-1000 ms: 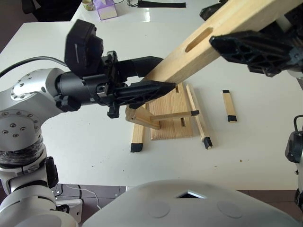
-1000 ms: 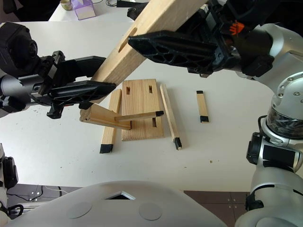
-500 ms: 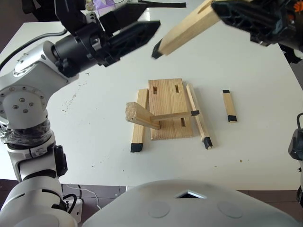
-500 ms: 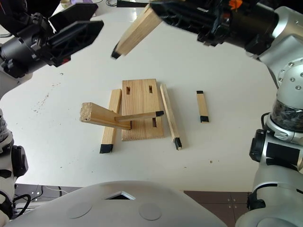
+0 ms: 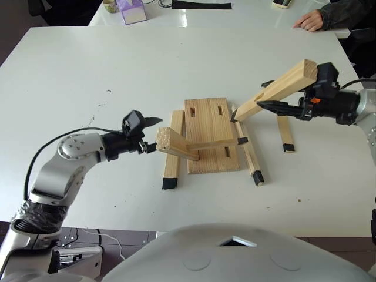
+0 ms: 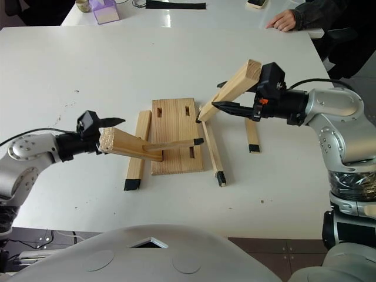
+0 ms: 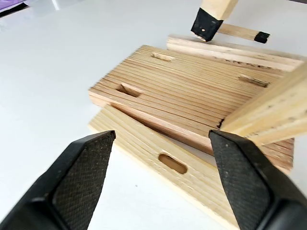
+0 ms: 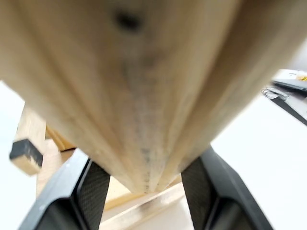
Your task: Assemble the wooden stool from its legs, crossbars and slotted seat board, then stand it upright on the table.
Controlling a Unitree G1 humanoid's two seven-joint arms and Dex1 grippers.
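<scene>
A slotted seat board (image 5: pixel 208 126) lies flat mid-counter (image 5: pixel 88 70). One leg (image 5: pixel 171 167) lies along its left edge, a second leg (image 5: pixel 251 158) along its right and a short crossbar (image 5: pixel 285 135) farther right, while a leg (image 5: pixel 176 147) joined to a thin bar (image 5: pixel 217 143) stands up from a slot in the board. The left gripper (image 5: pixel 154 134) has its jaws open at the standing leg's raised end, and its wrist view adds the oval slot (image 7: pixel 172 164) in the flat leg between those wide-spread jaws. The right gripper (image 5: pixel 271 106) has its jaws closed on a fourth leg (image 5: pixel 288 82), slanted in the air with its black-capped lower end by the board's right edge; its wrist view shows both pads (image 8: pixel 93 184) pressed to that leg's sides.
</scene>
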